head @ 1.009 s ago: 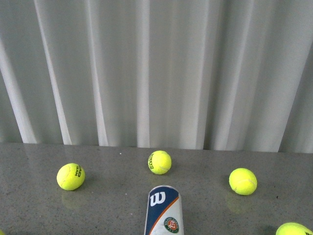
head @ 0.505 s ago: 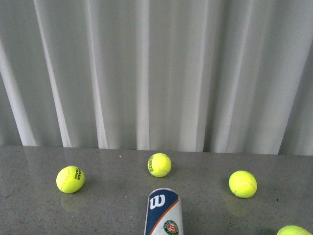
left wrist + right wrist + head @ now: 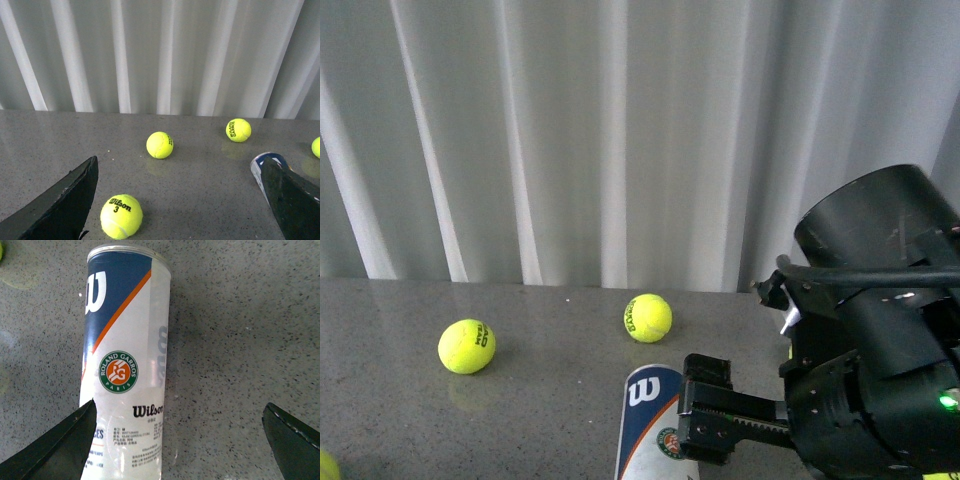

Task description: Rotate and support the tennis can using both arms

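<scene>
The tennis can [image 3: 642,420] lies flat on the bench [image 3: 540,400], at the front in the middle. The right arm [image 3: 880,390] has its jaws wide open over it, not gripping. The left arm [image 3: 60,205] has its jaws wide open too, holding nothing.

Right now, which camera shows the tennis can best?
The right wrist view: the tennis can lies close up, label readable, by the open right gripper. The front view shows only its W end, partly hidden by that gripper. The left wrist view catches just a sliver behind a jaw.
</scene>
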Robot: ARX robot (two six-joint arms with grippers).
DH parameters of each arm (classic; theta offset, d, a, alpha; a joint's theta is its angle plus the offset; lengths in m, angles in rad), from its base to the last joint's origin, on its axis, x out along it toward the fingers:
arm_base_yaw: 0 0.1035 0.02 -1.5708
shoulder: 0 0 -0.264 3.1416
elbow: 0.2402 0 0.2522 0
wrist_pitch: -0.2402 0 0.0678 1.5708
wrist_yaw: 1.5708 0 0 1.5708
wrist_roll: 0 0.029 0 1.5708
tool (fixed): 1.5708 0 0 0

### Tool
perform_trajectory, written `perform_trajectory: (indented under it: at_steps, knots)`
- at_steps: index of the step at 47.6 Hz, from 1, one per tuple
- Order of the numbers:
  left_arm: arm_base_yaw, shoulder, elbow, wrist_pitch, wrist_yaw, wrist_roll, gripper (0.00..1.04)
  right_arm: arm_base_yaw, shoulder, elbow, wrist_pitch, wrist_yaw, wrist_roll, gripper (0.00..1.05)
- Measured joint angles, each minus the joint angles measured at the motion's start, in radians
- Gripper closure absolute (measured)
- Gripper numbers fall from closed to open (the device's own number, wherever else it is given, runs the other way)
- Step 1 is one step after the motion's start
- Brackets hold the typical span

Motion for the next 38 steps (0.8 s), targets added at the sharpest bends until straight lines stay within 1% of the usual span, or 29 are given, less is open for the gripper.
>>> perform_trajectory:
  at_steps: [4,15,38]
  knots:
    - [0.0,0.0,0.0,0.0,0.0,0.0,0.07,0.004,0.06,0.045,-0.003,-0.013,0.014,0.07]
    - [0.0,0.0,0.0,0.0,0.0,0.0,0.07,0.014,0.149,0.112,0.006,-0.087,0.013,0.07]
    - [0.0,0.0,0.0,0.0,0.0,0.0,0.07,0.027,0.324,0.279,-0.063,-0.121,-0.04,0.07]
